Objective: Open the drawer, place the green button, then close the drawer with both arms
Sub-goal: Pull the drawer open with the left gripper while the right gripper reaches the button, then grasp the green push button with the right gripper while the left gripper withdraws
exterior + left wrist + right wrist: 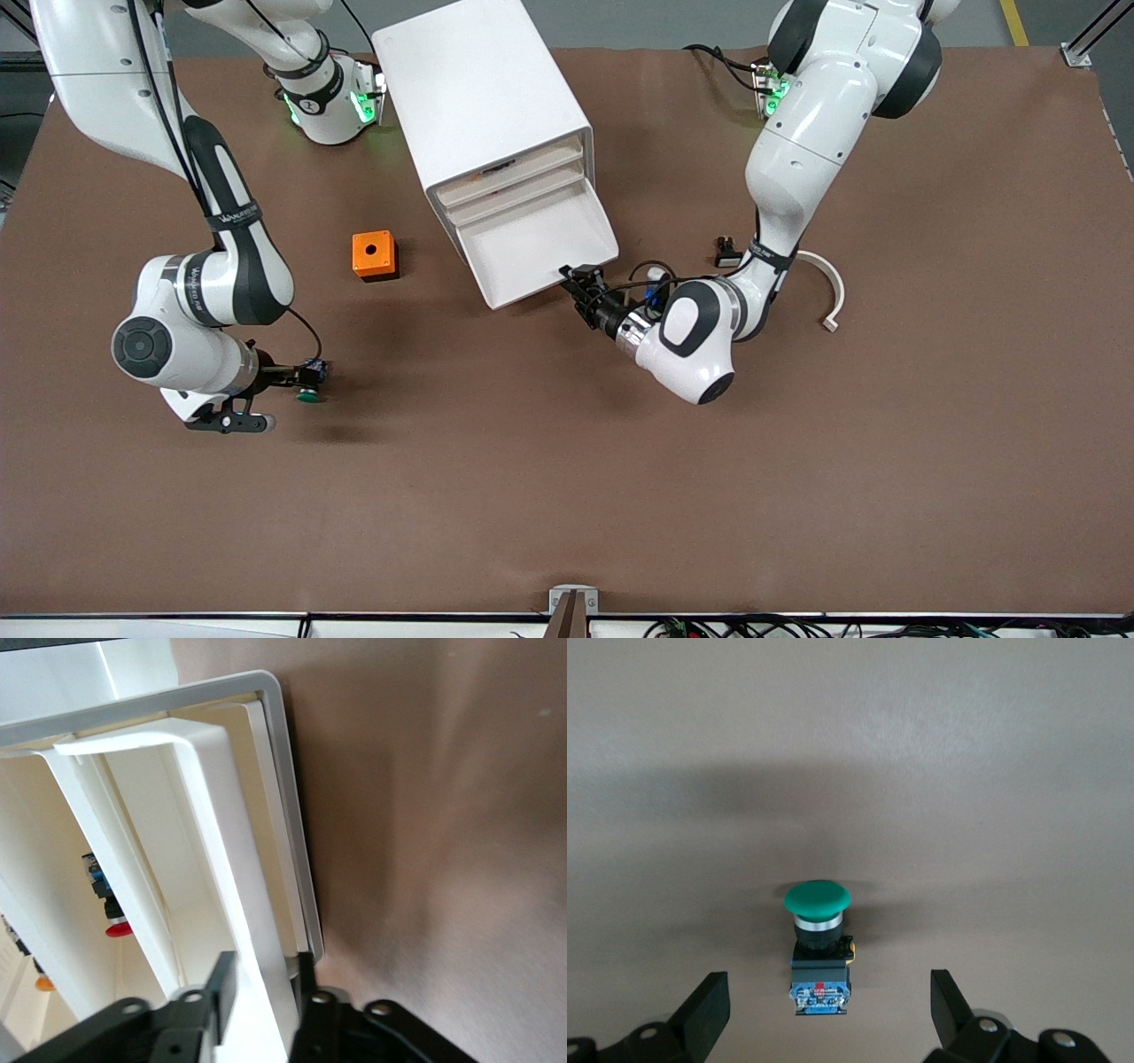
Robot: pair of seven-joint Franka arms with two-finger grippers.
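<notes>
- the cabinet (483,97) stands between the two arm bases, and its lowest drawer (532,252) is already pulled out toward the front camera, its tray showing bare.
- the left gripper (574,282) is at the drawer's front corner toward the left arm's end; in the left wrist view its fingers (220,979) are opening to let go of the drawer's front lip (232,904).
- the right gripper (301,381) is still above the button (819,939), which lies on its side on the table (567,496), nearer the front camera than the orange box (374,255).
- its fingers (709,1010) are spread wide above the button's body and not touching it.
- best, i judge: close on the black-and-blue body rather than the round green cap, centred, then lift straight up.
</notes>
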